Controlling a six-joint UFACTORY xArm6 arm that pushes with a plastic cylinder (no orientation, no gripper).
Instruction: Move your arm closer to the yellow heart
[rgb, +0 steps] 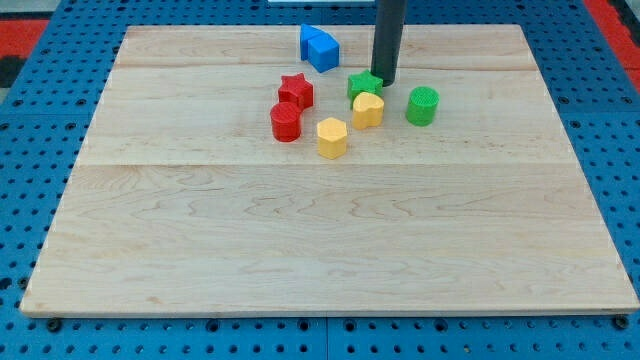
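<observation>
— Wooden board (330, 250) first: what sits on it, counting from the view's left?

— Eight blocks, by my count. Two red: a red cylinder (285, 122) and, just above it, a red star (296, 91), the two close together. Two blue blocks (319, 47) nearer the view's top, a triangle and a cube. Two yellow: a yellow block (332, 137) with faceted sides, then the yellow heart (367, 110) up and to its right. Two green: a green block (364, 84) touching the heart's upper edge, its shape partly hidden, and a green cylinder (422, 105) standing apart at the view's right.

— And the jaws?

— I have none to report; my arm ends in a plain dark rod, so nothing opens and nothing is held. My tip (385, 81) rests at the green block's right side, seemingly touching it, just above the yellow heart and left of the green cylinder.

— So the heart?

— Near the cluster's middle, right below my tip.
</observation>
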